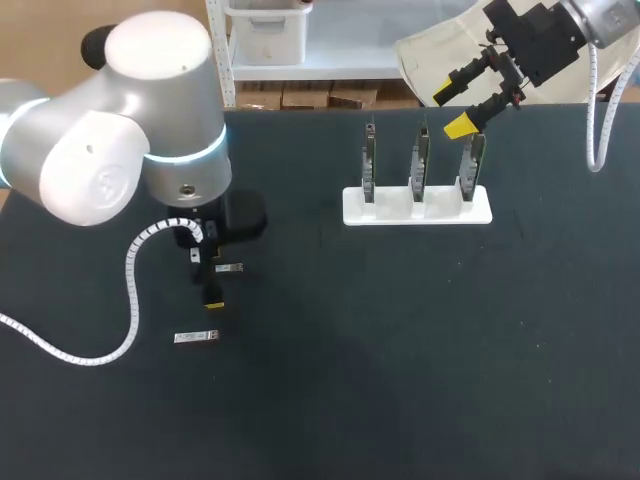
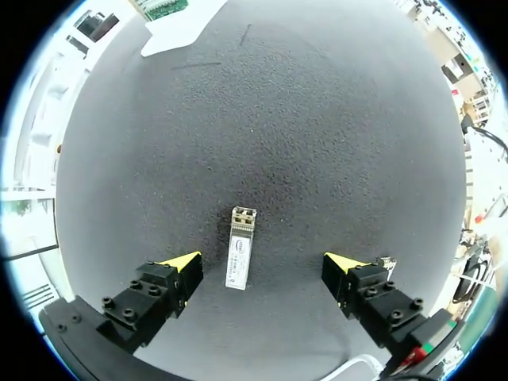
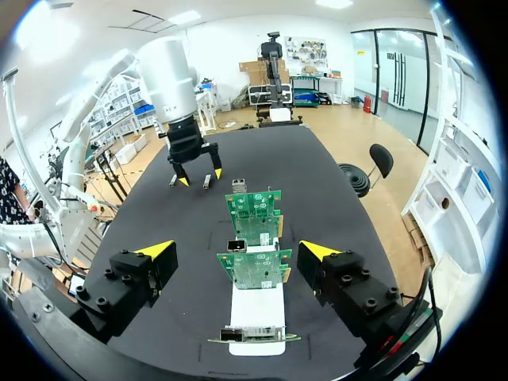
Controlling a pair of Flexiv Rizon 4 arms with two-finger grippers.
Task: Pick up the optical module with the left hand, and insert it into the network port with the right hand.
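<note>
A silver optical module (image 2: 240,247) lies flat on the dark table, between the open fingers of my left gripper (image 2: 266,266) and a little ahead of its yellow tips. The head view shows this module (image 1: 229,268) beside the left gripper (image 1: 207,278), which hovers just above the table. A second module (image 1: 196,337) lies nearer the front edge, outside the fingers. Three green network cards (image 1: 420,160) stand upright in a white stand (image 1: 417,212). Above and behind the stand's right end, my right gripper (image 1: 452,110) hangs open and empty, its fingers either side of the row of cards (image 3: 255,270).
The dark table (image 1: 400,350) stretches wide in front of the stand. My left arm's white cable (image 1: 130,290) loops over the table's left part. From the right wrist view, the left gripper (image 3: 200,176) is seen past the far end of the stand (image 3: 258,305).
</note>
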